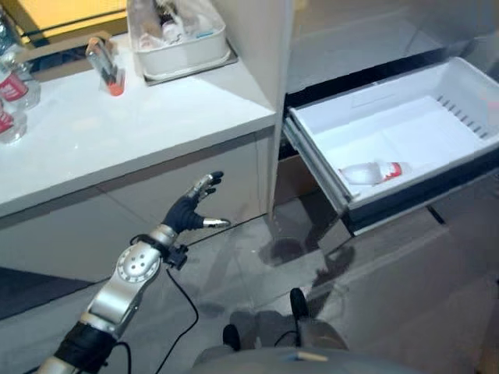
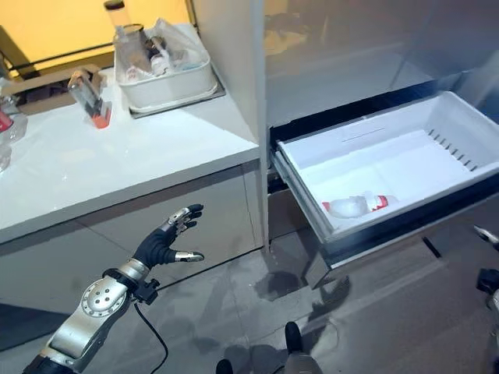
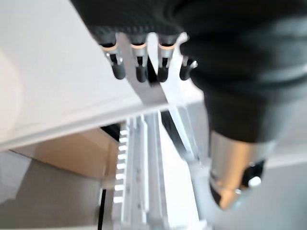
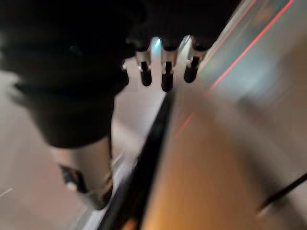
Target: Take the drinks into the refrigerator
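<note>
The left hand (image 1: pixel 191 209) hangs at 7 o'clock in front of the white counter (image 1: pixel 140 132), fingers relaxed and spread, grasping nothing; the right hand (image 4: pixel 165 72) has its fingers loosely extended and likewise empty. At 3 o'clock the refrigerator drawer (image 1: pixel 460 86) stands pulled out, with one drink bottle (image 1: pixel 373 172) lying on its side near the front wall. Farther back, at 10 to 11 o'clock on the counter, stand more bottles (image 1: pixel 14 86), an orange-capped bottle (image 1: pixel 105 66) and a white bin (image 1: pixel 181 43).

A silver-grey arm with a round, bolted joint plate ends in a dark ribbed-covered left hand (image 1: pixel 189 209) with silver, dark-tipped fingers
</note>
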Controlling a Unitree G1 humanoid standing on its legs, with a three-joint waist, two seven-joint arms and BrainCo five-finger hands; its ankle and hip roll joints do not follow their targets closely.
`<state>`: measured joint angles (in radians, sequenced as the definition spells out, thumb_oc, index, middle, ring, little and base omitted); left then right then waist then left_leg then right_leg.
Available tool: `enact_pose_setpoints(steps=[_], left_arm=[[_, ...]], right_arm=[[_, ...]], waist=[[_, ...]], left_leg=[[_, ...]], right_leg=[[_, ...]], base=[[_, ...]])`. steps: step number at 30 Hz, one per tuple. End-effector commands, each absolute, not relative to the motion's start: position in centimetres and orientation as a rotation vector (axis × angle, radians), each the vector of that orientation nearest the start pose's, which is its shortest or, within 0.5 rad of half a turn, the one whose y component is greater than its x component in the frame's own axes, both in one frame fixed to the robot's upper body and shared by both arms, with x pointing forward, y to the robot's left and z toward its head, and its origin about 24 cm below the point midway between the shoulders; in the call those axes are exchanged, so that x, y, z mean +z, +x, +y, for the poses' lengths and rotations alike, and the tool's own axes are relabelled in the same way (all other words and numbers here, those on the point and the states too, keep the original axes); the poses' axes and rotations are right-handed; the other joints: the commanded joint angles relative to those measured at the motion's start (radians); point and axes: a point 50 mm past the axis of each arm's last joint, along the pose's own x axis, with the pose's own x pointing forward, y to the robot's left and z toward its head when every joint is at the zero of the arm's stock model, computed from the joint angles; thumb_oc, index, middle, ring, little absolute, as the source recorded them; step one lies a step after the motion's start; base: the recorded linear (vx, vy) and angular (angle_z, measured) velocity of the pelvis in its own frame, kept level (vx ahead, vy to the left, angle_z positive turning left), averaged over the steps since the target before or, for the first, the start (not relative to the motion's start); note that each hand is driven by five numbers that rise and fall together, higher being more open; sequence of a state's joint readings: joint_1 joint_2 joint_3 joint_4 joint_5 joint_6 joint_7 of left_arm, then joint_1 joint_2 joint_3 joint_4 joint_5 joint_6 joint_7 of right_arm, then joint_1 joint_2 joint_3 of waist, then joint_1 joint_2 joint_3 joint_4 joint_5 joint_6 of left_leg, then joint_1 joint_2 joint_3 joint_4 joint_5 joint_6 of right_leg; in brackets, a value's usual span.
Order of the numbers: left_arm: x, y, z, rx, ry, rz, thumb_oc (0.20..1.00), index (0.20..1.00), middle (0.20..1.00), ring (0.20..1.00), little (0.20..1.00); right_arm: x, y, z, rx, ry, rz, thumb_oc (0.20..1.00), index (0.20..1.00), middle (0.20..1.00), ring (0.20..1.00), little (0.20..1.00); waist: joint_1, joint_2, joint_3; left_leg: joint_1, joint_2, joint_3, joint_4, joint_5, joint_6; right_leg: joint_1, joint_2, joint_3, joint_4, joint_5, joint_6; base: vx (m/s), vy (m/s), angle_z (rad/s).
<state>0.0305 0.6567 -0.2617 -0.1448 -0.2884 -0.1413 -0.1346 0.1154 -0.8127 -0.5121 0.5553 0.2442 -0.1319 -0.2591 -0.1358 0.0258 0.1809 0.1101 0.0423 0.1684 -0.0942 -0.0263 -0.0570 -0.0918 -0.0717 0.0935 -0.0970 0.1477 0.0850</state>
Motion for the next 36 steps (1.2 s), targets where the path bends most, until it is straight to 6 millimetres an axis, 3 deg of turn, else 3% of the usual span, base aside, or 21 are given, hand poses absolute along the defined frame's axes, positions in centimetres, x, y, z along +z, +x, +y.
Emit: enact_pose_setpoints(steps=[1,3,6,7,8,10,12,13,15,16,17,18,19,21,27,31,32,33,36], left_arm=[[9.0,23.3,18.0,-0.541,0.360,-0.157,1.000,1.000,1.000,1.000,1.000],[9.0,23.1,17.7,-0.578,0.346,-0.153,1.000,1.000,1.000,1.000,1.000],[9.1,22.9,17.4,-0.625,0.348,-0.144,1.000,1.000,1.000,1.000,1.000],[9.1,22.9,17.4,-0.625,0.348,-0.143,1.000,1.000,1.000,1.000,1.000],[8.9,22.7,17.0,-0.658,0.348,-0.135,1.000,1.000,1.000,1.000,1.000],[8.9,22.6,17.0,-0.667,0.356,-0.135,1.000,1.000,1.000,1.000,1.000],[8.8,22.5,16.6,-0.687,0.361,-0.134,1.000,1.000,1.000,1.000,1.000],[8.8,22.5,16.7,-0.686,0.361,-0.134,1.000,1.000,1.000,1.000,1.000],[8.4,22.4,16.2,-0.694,0.345,-0.125,1.000,1.000,1.000,1.000,1.000],[8.3,22.4,16.1,-0.701,0.346,-0.120,1.000,1.000,1.000,1.000,1.000],[8.2,22.4,15.8,-0.718,0.351,-0.120,1.000,1.000,1.000,1.000,1.000],[8.2,22.5,15.7,-0.729,0.364,-0.121,1.000,1.000,1.000,1.000,1.000],[8.3,22.5,15.3,-0.753,0.374,-0.127,1.000,1.000,1.000,1.000,1.000],[8.8,22.7,15.0,-0.768,0.393,-0.154,1.000,1.000,1.000,1.000,1.000],[9.6,23.3,13.9,-0.795,0.421,-0.212,1.000,1.000,1.000,1.000,1.000],[9.9,23.7,12.8,-0.822,0.438,-0.245,1.000,1.000,1.000,1.000,1.000],[10.0,23.8,12.8,-0.817,0.438,-0.249,1.000,1.000,1.000,1.000,1.000],[10.2,23.9,12.4,-0.834,0.448,-0.262,1.000,1.000,1.000,1.000,1.000],[10.2,24.0,12.0,-0.846,0.453,-0.269,1.000,1.000,1.000,1.000,1.000]], right_arm=[[11.3,13.4,-48.4,-1.084,-0.502,0.154,1.000,1.000,1.000,1.000,1.000],[9.5,11.2,-49.3,-1.154,-0.479,0.276,1.000,1.000,1.000,1.000,1.000],[6.9,9.1,-49.6,-1.168,-0.440,0.419,1.000,1.000,1.000,1.000,1.000],[6.9,9.1,-49.6,-1.167,-0.440,0.419,1.000,1.000,1.000,1.000,1.000],[4.5,7.9,-49.1,-1.153,-0.408,0.529,1.000,1.000,1.000,1.000,1.000],[4.1,7.8,-48.9,-1.128,-0.420,0.558,1.000,1.000,1.000,1.000,1.000],[1.2,7.5,-47.3,-1.027,-0.445,0.684,1.000,1.000,1.000,1.000,1.000],[1.2,7.5,-47.3,-1.027,-0.445,0.684,1.000,1.000,1.000,1.000,1.000],[-1.8,8.1,-44.9,-0.875,-0.483,0.798,1.000,1.000,1.000,1.000,1.000],[-2.2,8.8,-44.4,-0.830,-0.509,0.812,0.953,0.953,0.953,0.953,0.953],[-2.3,10.1,-43.8,-0.773,-0.550,0.806,0.520,0.520,0.520,0.520,0.520],[-2.4,11.4,-43.1,-0.695,-0.601,0.802,0.451,0.451,0.451,0.451,0.451],[-1.8,13.3,-42.5,-0.632,-0.665,0.757,0.200,0.200,0.200,0.200,0.200],[-1.0,15.4,-41.7,-0.558,-0.728,0.697,0.200,0.200,0.200,0.200,0.200],[4.2,23.1,-38.0,-0.409,-0.848,0.369,0.200,0.200,0.200,0.200,0.200],[9.0,28.4,-35.0,-0.319,-0.943,0.152,0.200,0.200,0.200,0.200,0.200],[9.2,28.6,-35.0,-0.319,-0.944,0.148,0.200,0.200,0.200,0.200,0.200],[11.5,30.3,-33.7,-0.276,-0.991,0.062,0.200,0.200,0.200,0.200,0.200],[15.1,32.7,-31.2,-0.210,-1.062,-0.074,0.200,0.200,0.200,0.200,0.200]], waist=[[-0.005,-0.007,-0.050],[-0.017,-0.006,-0.051],[-0.024,0.004,-0.051],[-0.023,0.004,-0.050],[-0.031,0.016,-0.052],[-0.033,0.018,-0.051],[-0.037,0.030,-0.046],[-0.037,0.030,-0.046],[-0.035,0.044,-0.035],[-0.036,0.047,-0.032],[-0.033,0.055,-0.028],[-0.033,0.060,-0.022],[-0.029,0.067,-0.017],[-0.027,0.077,-0.008],[-0.002,0.100,0.017],[0.032,0.105,0.040],[0.029,0.106,0.042],[0.049,0.105,0.051],[0.067,0.105,0.064]], left_leg=[[-0.043,0.010,-0.041,0.013,-0.034,0.017],[-0.043,0.010,-0.029,0.018,-0.029,0.019],[-0.034,0.008,-0.015,0.021,-0.034,0.023],[-0.032,0.008,-0.013,0.020,-0.034,0.023],[-0.022,0.007,-0.010,0.017,-0.048,0.025],[-0.018,0.006,-0.006,0.017,-0.050,0.026],[-0.017,0.004,-0.002,0.021,-0.052,0.027],[-0.017,0.004,-0.002,0.021,-0.052,0.027],[-0.021,-0.001,-0.005,0.024,-0.050,0.029],[-0.024,-0.003,-0.005,0.025,-0.050,0.030],[-0.028,-0.006,-0.006,0.027,-0.050,0.031],[-0.031,-0.008,-0.004,0.029,-0.050,0.032],[-0.035,-0.014,-0.003,0.029,-0.049,0.033],[-0.042,-0.018,-0.001,0.030,-0.046,0.034],[-0.075,-0.033,-0.016,0.027,-0.032,0.036],[-0.114,-0.045,-0.031,0.033,-0.017,0.036],[-0.117,-0.045,-0.031,0.034,-0.016,0.036],[-0.131,-0.048,-0.036,0.035,-0.010,0.035],[-0.153,-0.054,-0.041,0.036,0.000,0.035]], right_leg=[[0.054,-0.013,0.013,0.025,-0.141,0.065],[0.046,-0.011,0.024,0.031,-0.132,0.065],[0.046,-0.008,0.041,0.036,-0.132,0.068],[0.046,-0.008,0.043,0.036,-0.132,0.068],[0.052,-0.009,0.049,0.033,-0.140,0.071],[0.053,-0.009,0.054,0.033,-0.140,0.071],[0.050,-0.011,0.058,0.037,-0.140,0.072],[0.050,-0.011,0.058,0.037,-0.140,0.072],[0.048,-0.017,0.057,0.039,-0.139,0.072],[0.047,-0.020,0.055,0.038,-0.137,0.073],[0.045,-0.023,0.055,0.038,-0.135,0.074],[0.041,-0.025,0.056,0.037,-0.132,0.074],[0.038,-0.028,0.058,0.036,-0.128,0.076],[0.033,-0.033,0.058,0.033,-0.122,0.078],[0.012,-0.052,0.042,0.025,-0.105,0.082],[-0.013,-0.061,0.027,0.023,-0.090,0.084],[-0.016,-0.061,0.027,0.024,-0.089,0.085],[-0.025,-0.064,0.020,0.023,-0.083,0.085],[-0.042,-0.067,0.013,0.022,-0.073,0.085]], base=[[0.00,0.015,-0.22],[-0.02,0.014,-0.21],[0.03,0.029,-0.25],[0.01,0.034,-0.14],[0.05,0.051,-0.11],[0.03,0.041,-0.09],[0.00,0.026,-0.14],[0.00,0.023,-0.08],[-0.01,0.028,-0.03],[-0.02,0.036,0.00],[-0.02,0.047,0.00],[-0.02,0.057,0.00],[-0.02,0.055,-0.01],[-0.02,0.050,-0.01],[-0.03,0.030,0.01],[-0.06,0.000,0.01],[-0.07,-0.008,0.01],[-0.05,-0.010,0.05],[-0.05,-0.002,0.09]])
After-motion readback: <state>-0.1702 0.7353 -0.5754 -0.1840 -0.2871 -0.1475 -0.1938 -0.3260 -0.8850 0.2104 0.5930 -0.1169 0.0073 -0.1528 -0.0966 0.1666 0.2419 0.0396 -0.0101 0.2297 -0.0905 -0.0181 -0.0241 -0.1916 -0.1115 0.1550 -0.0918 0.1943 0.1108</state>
